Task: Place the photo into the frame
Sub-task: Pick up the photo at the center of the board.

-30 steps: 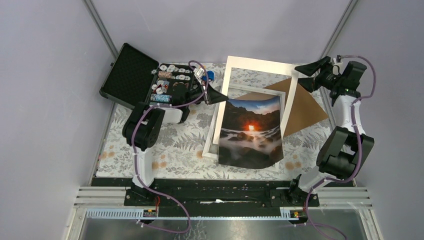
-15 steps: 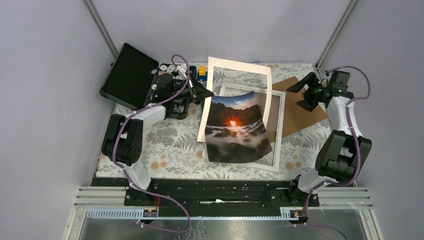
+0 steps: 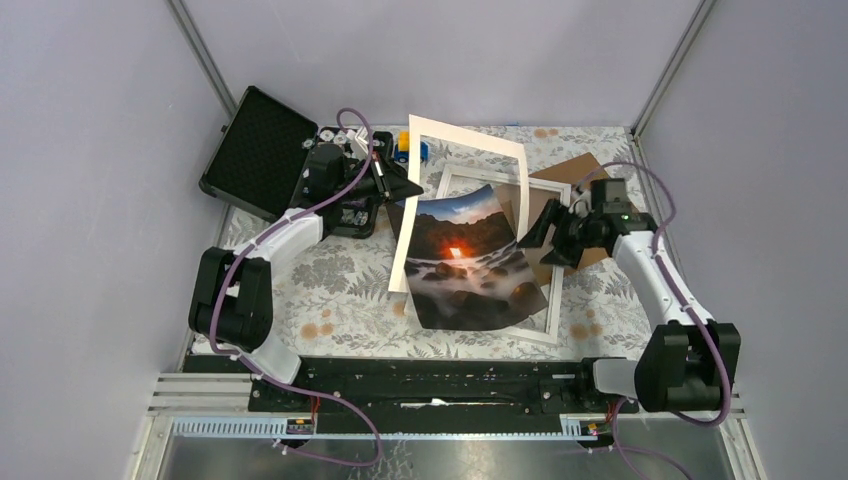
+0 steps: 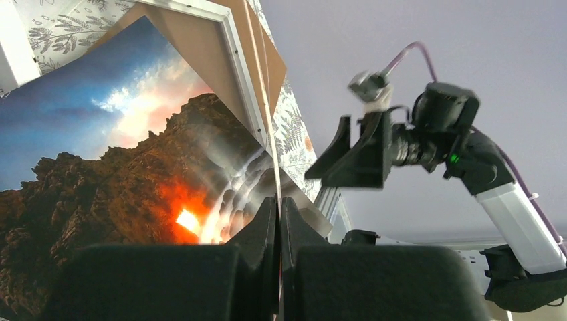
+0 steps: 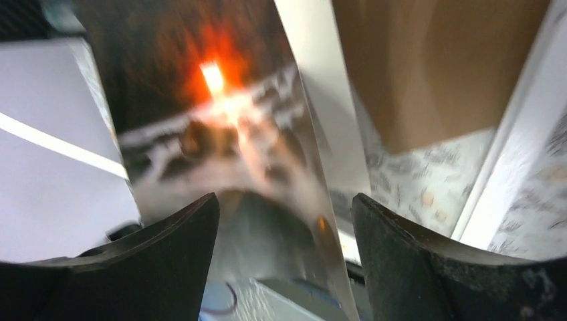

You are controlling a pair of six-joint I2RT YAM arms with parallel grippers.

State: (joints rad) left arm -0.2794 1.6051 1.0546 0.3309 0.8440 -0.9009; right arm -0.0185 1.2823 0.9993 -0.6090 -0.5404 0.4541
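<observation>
Here, the cream mat by the curled sunset photo [image 3: 465,265] sits pinched at its edge in the left hand [image 3: 418,188]; the right hand [image 3: 540,245] gapes alongside.

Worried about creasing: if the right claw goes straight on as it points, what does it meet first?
The right claw would likely meet the photo, its right edge showing between the fingers; depth unclear.

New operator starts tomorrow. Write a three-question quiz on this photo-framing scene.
1. True or false: the right gripper is open.
2. Relative to the frame, the photo is: A flat inside it; B lifted and bowed over it; C lying wholly beside it.
3. Which gripper is clamped shut at the cream mat's edge?
Key: 1 true; 2 B; 3 the left gripper.
</observation>
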